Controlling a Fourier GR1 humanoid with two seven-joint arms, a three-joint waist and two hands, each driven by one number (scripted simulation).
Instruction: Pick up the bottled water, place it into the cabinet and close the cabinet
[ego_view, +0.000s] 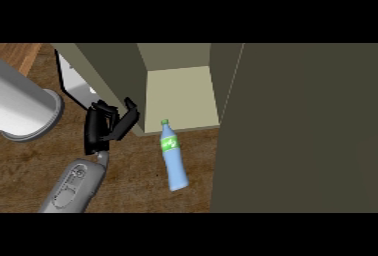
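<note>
Standing open, the cabinet (181, 95) shows a pale floor bounded by a dark left wall (111, 70) and, on the right, by its wide door (295, 125), which is swung out and fills the right side of the view down to the lower edge. The bottled water (174, 165) is on the brown worktop (140, 175) just in front of the cabinet's front lip, with its green cap (165, 121) at that lip and its blue body running back toward the viewer; from this steep angle I cannot tell whether it stands or lies. A narrow strip of bare worktop shows between the bottle and the door's edge, and a wider one between the bottle and the left hand (107, 125). That hand is beside the foot of the left wall, fingers bent and curled, thumb apart, holding nothing and clear of the bottle. Its grey forearm (74, 185) comes up from the lower left. A grey cylinder (26, 107) sits at the left edge, well apart from the bottle
</note>
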